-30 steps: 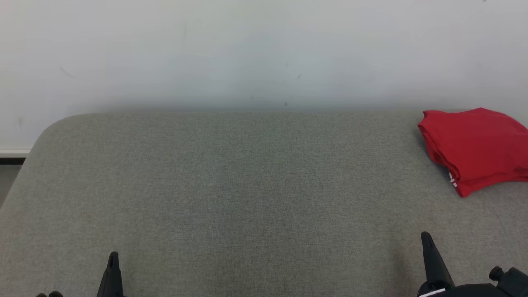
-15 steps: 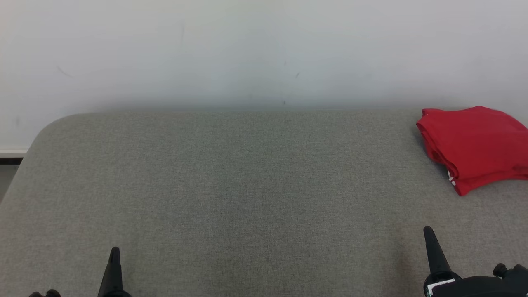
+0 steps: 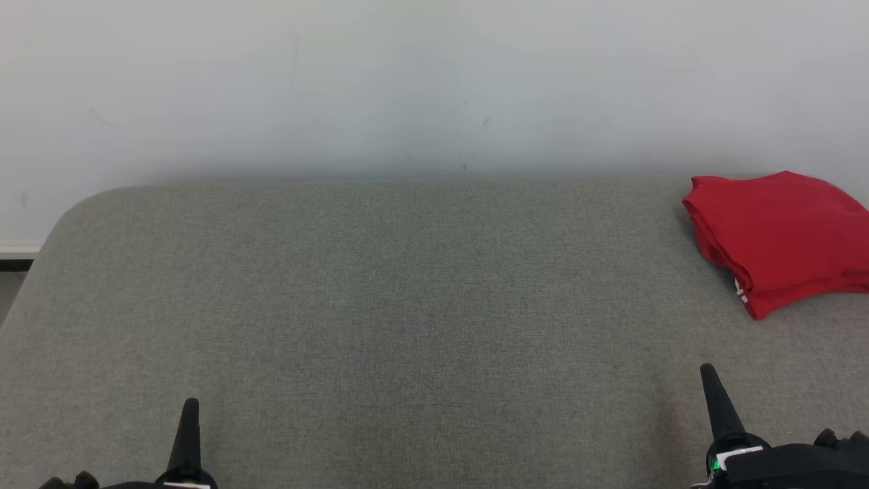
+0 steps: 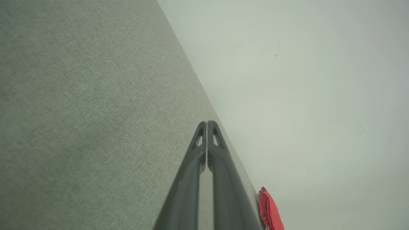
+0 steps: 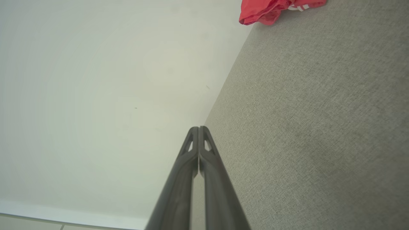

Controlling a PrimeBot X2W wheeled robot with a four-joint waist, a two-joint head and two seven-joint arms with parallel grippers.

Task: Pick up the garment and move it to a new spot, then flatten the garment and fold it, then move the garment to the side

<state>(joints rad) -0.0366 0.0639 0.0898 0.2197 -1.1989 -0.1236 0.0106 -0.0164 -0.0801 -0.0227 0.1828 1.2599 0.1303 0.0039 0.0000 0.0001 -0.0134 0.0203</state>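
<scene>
Head view: we see the folded red garment (image 3: 781, 238) at the frame's right edge, on a grey fabric surface (image 3: 407, 305). Our left gripper (image 3: 191, 405) sits lower left and our right gripper (image 3: 709, 371) lower right, both well apart from the garment. The whole picture has drifted slightly, so the camera moved, and both tips have crept higher.

Left wrist view: the fingers meet, holding nothing. The garment (image 4: 270, 212) lies at the bottom edge.

Right wrist view: the fingers are likewise together and empty, with the garment (image 5: 271, 9) at the top.

We judge the work essentially finished.
</scene>
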